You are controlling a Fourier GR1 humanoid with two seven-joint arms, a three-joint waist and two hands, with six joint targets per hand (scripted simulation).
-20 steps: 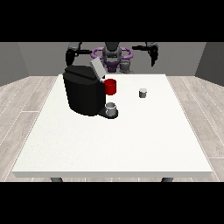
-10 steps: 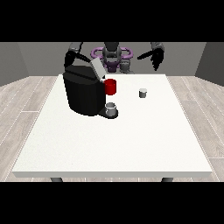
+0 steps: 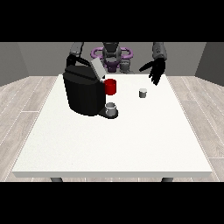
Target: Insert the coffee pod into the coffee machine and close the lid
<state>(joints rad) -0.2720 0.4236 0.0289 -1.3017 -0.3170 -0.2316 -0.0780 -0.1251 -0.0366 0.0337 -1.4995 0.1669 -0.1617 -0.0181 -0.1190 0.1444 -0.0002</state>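
coffee pod (image 3: 143, 92) is the small grey cylinder standing upright on the white table (image 3: 109, 144), well apart from any hand, right of the machine. going from the view's left: the coffee machine (image 3: 83, 91) is a black block near the table's back left, its lid (image 3: 97, 68) tilted up and open, a red part (image 3: 110, 86) at its front and a small grey cup (image 3: 111, 108) on the tray below it. the hand at the view's left is hidden behind the machine, so i cannot tell how it is set. further right stands the pod, and beyond it the hand at the view's right (image 3: 155, 71) hangs above the table's back edge, fingers spread and relaxed, holding nothing, near the pod but not touching.

the pod looks light, stiff and smooth-sided, probably easy to tip or knock away with a sideways nudge. i judge the best hold is a pinch across its round side wall, thumb against fingers, coming down from above so it stays upright for the drop into the open slot under the lid.
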